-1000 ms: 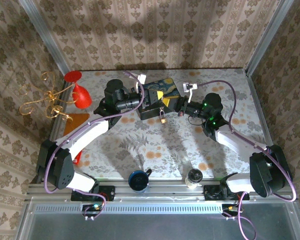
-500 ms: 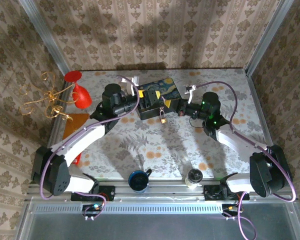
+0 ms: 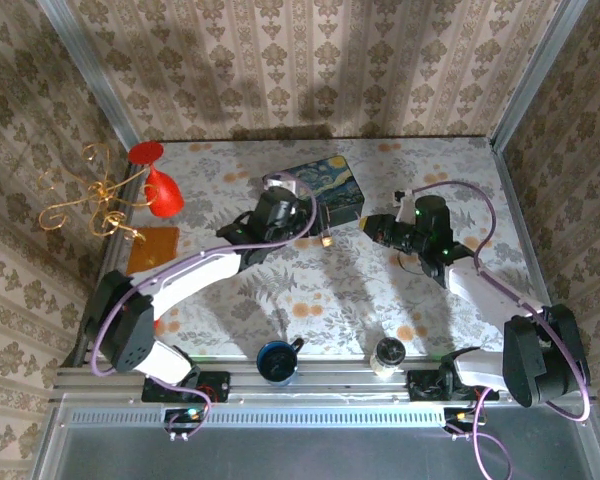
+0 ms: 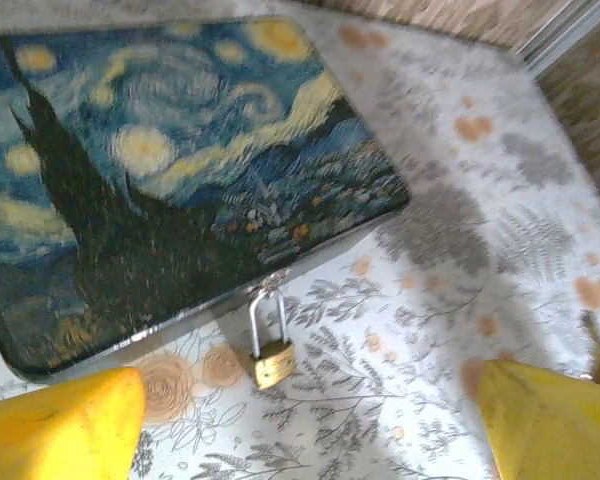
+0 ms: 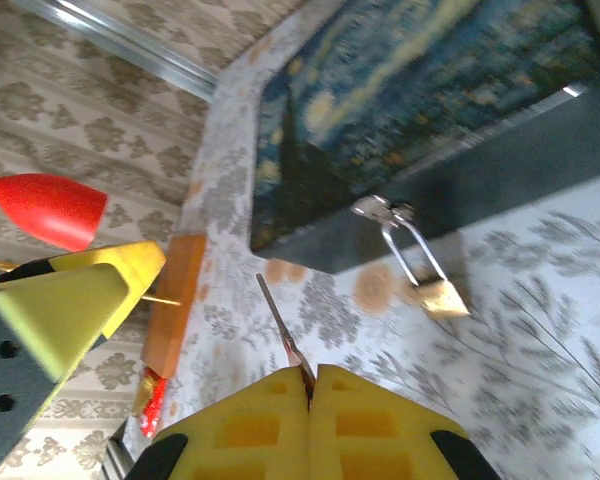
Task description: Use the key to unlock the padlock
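Note:
A tiny brass padlock (image 3: 326, 238) (image 4: 268, 358) (image 5: 438, 296) hangs by its thin silvery shackle from the clasp on the front of the dark blue painted box (image 3: 330, 185) (image 4: 160, 170) and rests on the tablecloth. My left gripper (image 3: 300, 216) (image 4: 305, 430) hovers just in front of the padlock, open, its yellow fingers (image 4: 60, 430) wide apart with nothing between them. My right gripper (image 3: 372, 227) (image 5: 310, 375) is shut on the key (image 5: 280, 325), whose thin blade sticks out ahead. It sits to the right of the padlock and apart from it.
A red goblet (image 3: 160, 185), a gold wire ornament (image 3: 80, 195) and an orange block (image 3: 152, 242) stand at the left. A blue cup (image 3: 277, 360) and a small jar (image 3: 388, 352) stand at the near edge. Patterned walls close the back and sides.
My left gripper has opened and come down to just in front of the padlock. My right gripper has drawn back a little to the right, still holding the key.

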